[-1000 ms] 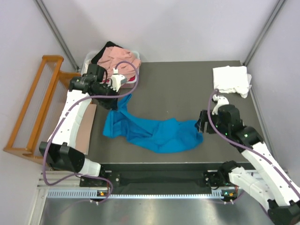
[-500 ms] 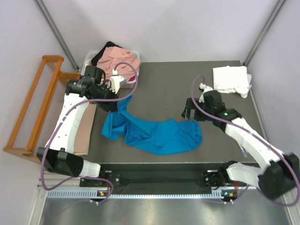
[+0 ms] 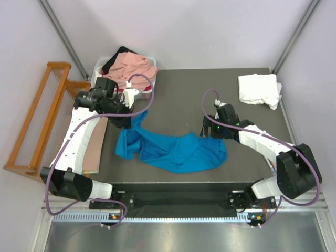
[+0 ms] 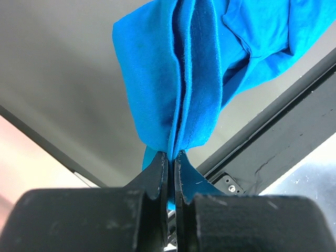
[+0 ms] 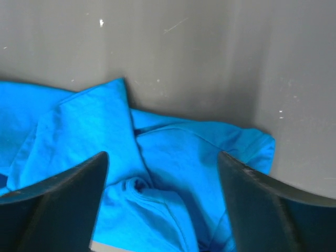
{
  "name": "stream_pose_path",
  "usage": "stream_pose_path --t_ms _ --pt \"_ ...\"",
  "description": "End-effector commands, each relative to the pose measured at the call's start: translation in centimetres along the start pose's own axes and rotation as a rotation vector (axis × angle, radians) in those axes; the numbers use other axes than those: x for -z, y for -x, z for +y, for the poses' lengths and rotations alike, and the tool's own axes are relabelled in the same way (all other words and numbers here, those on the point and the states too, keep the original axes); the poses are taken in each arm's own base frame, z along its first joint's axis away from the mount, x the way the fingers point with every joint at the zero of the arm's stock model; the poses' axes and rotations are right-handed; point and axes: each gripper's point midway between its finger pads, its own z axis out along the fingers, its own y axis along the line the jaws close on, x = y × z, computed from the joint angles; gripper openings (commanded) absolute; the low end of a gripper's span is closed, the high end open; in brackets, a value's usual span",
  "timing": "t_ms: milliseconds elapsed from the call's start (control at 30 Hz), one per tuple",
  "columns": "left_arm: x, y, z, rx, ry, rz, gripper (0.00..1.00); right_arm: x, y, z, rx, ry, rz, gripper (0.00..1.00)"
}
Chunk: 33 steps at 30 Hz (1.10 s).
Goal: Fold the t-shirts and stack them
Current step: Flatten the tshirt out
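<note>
With the left gripper [image 4: 170, 155] clenched on the blue t-shirt's [image 3: 178, 152] edge, spreading seems underway; the released right gripper [image 5: 163, 157] above it should seize a corner.

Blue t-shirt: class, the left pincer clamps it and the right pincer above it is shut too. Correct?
No: the right pincer is open above the blue t-shirt, as the right wrist view shows. The left pincer does clamp it.

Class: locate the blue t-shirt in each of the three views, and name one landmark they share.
Top external: blue t-shirt crumpled, centre-front, one end held by left gripper.
Left wrist: it hangs top centre from that gripper.
Right wrist: it fills the lower half.
Shared landmark: the dark table.
</note>
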Motion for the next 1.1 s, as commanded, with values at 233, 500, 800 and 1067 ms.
stream_pose_path --t_ms 233,500,800,1067 --pt "0.0 0.4 -0.1 -0.026 -0.001 -0.049 0.00 1.9 -0.2 -1.7 0.008 -0.125 -0.060 0.74" --pt "-0.1 0.2 -0.3 -0.023 -0.010 -0.048 0.00 3.1 -1.3 -2.7 -0.006 -0.151 -0.079 0.76" --pt "0.1 0.1 -0.3 -0.025 -0.005 -0.048 0.00 0.5 -2.8 -3.2 -0.007 -0.159 -0.024 0.61" --pt "-0.1 -0.3 -0.5 -0.020 -0.014 -0.044 0.00 -0.5 -1.4 -2.5 0.015 -0.139 -0.039 0.52"
